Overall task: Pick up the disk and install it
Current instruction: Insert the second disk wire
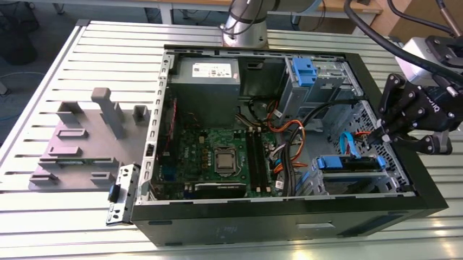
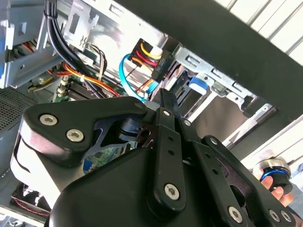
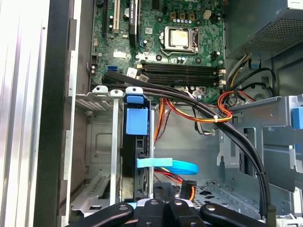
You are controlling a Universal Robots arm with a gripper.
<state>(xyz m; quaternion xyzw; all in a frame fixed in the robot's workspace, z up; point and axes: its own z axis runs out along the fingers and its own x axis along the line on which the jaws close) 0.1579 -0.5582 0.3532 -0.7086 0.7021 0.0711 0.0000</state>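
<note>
One disk (image 3: 137, 156) sits edge-on in your cage at lower left, so the gripper (image 1: 376, 138) hovers beside it; jaws shut.

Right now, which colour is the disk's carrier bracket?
Blue, clearest in the first wrist view: disk.

open black computer case (image 1: 289, 208) lying on slatted metal table (image 1: 87, 65) | green motherboard (image 1: 217, 154) inside, bare processor (image 1: 225, 161) near its middle | grey power supply (image 1: 208, 70) at the far end | orange and black cables (image 3: 208, 111) cross the interior | grey fixture block (image 1: 79, 146) on table, exterior view's left
</note>
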